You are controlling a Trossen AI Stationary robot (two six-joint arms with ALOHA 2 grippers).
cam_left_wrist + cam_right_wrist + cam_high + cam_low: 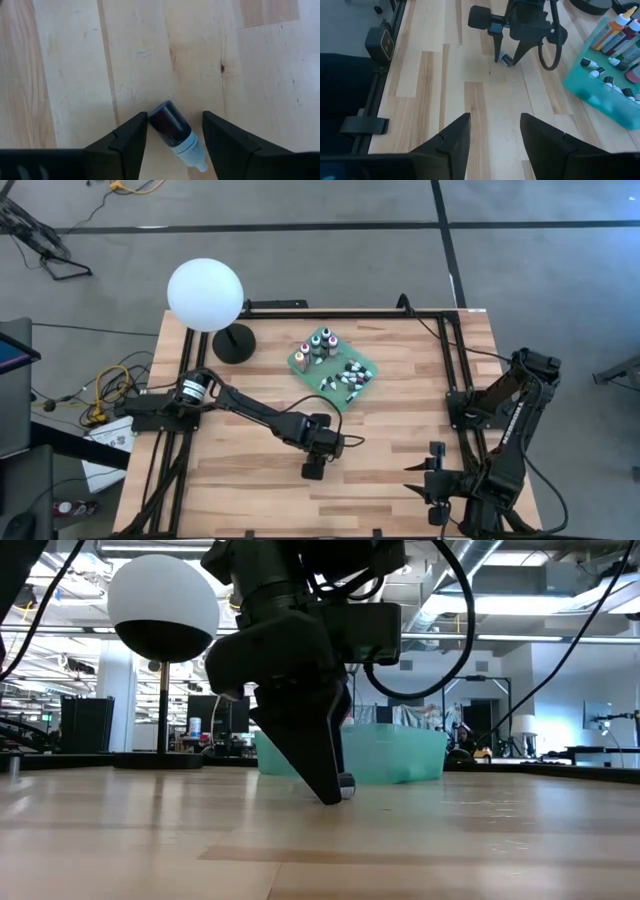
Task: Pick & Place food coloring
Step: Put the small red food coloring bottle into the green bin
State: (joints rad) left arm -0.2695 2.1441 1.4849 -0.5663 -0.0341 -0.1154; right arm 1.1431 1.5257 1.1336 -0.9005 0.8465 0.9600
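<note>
A small dark food coloring bottle [172, 131] with a pale blue-white dropper cap lies on its side on the wooden table. It is near the table's middle, toward the front. My left gripper [175, 145] points steeply down over it, open, with one finger on each side of the bottle [506, 60]. The bottle lies slantwise across the gap. In the low view the fingertips [335, 790] reach the tabletop. Several more food coloring bottles stand and lie in the green tray [297, 363]. My right gripper [495, 135] waits open above the table's right front. My left gripper comes from above with a finger on each side of the lying bottle. The bottle's dark bottom end [156, 116] lies right beside one finger [135, 135]. The cap tip [201, 167] is close to the other finger. I cannot tell whether either finger touches it.
The white globe lamp [205, 295] on its black base [233, 343] stands at the table's far left. The green tray [590, 90] sits at the far middle. Black frame rails run along the table's left and right sides. Bare wood lies around the left gripper.
</note>
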